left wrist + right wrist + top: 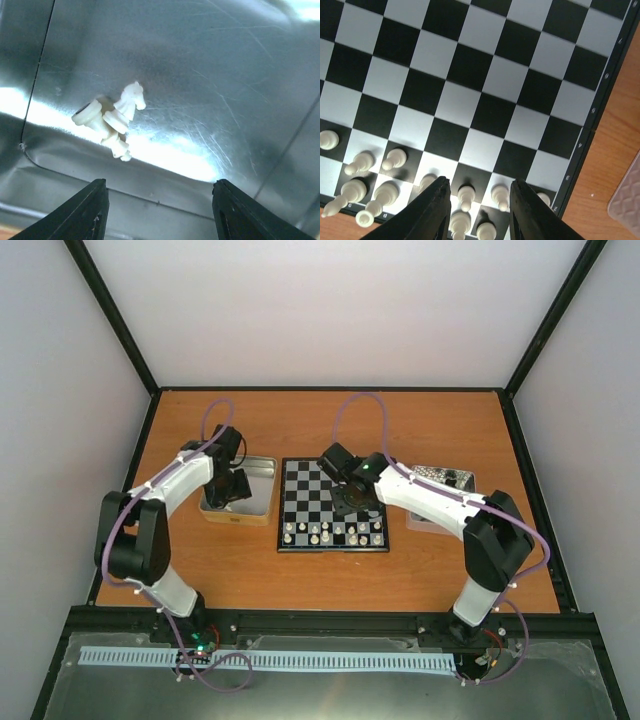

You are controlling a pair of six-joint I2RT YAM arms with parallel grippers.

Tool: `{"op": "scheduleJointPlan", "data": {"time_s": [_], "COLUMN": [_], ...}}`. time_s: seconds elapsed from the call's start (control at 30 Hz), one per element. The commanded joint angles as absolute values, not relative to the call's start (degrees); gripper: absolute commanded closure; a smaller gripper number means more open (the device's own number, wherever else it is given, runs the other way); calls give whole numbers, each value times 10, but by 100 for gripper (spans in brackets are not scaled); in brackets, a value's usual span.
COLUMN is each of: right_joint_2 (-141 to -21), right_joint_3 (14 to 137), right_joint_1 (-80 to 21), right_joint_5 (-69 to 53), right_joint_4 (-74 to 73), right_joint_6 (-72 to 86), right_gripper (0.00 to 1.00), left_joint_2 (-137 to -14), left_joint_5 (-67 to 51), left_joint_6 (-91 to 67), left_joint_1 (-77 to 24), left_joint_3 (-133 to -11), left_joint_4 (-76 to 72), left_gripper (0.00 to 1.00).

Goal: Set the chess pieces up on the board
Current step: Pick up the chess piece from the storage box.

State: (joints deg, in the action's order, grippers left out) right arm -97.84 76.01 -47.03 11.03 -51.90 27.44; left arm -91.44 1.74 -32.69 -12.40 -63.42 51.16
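The board (305, 483) lies mid-table, with several cream-white pieces (322, 531) standing on its two near rows. My right gripper (352, 502) hovers over the board's near right part, open and empty; in the right wrist view (479, 192) its jaws frame white pawns (465, 195). My left gripper (224, 492) is above a metal tin (258, 514), open and empty (159, 192). In the left wrist view a few white pieces lie tumbled on the tin floor (210, 90), among them a knight (131, 100) and a fallen piece (93, 114), just ahead of the left fingertip. No black pieces show on the board.
A second tin (442, 480) with small dark things in it sits right of the board, partly under my right arm. The tin's walls (150, 200) are below the left gripper. Orange table (330, 570) lies in front of the board.
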Motion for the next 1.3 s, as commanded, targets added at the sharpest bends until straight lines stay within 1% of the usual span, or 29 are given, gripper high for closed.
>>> {"op": "scheduleJointPlan", "data": {"time_s": [0.0, 0.13, 0.27, 0.43, 0.6, 0.7, 0.83, 0.93, 1.03, 1.13, 1.27], "right_joint_2": [-968, -980, -987, -989, -990, -990, -989, -988, -988, -988, -984], "right_joint_3": [767, 782, 792, 798, 801, 805, 807, 807, 807, 805, 802], "right_joint_1": [-460, -450, -440, -431, -425, -424, -424, -423, -423, -423, -423], "right_joint_5": [139, 133, 127, 125, 127, 126, 128, 129, 129, 125, 124], "right_joint_4": [-487, -492, -497, -500, -502, -502, -502, -501, -501, -501, -501], "right_joint_6": [240, 225, 219, 210, 208, 210, 209, 210, 211, 215, 219], "right_gripper": [65, 65, 66, 67, 67, 68, 69, 70, 70, 71, 71], "left_joint_2": [-955, -980, -1004, -1040, -1059, -1057, -1050, -1045, -1036, -1026, -1024], "left_joint_5": [41, 50, 47, 39, 28, 34, 43, 51, 77, 100, 94], "left_joint_6": [-357, -371, -371, -371, -359, -355, -350, -344, -344, -347, -342], "left_joint_1": [-111, -107, -95, -88, -87, -87, -87, -87, -87, -87, -87], "left_joint_3": [-652, -658, -658, -664, -684, -689, -687, -683, -678, -676, -669], "left_joint_4": [492, 472, 438, 407, 393, 390, 394, 398, 403, 405, 401], "left_gripper": [43, 41, 41, 47, 57, 62, 63, 70, 71, 71, 72]}}
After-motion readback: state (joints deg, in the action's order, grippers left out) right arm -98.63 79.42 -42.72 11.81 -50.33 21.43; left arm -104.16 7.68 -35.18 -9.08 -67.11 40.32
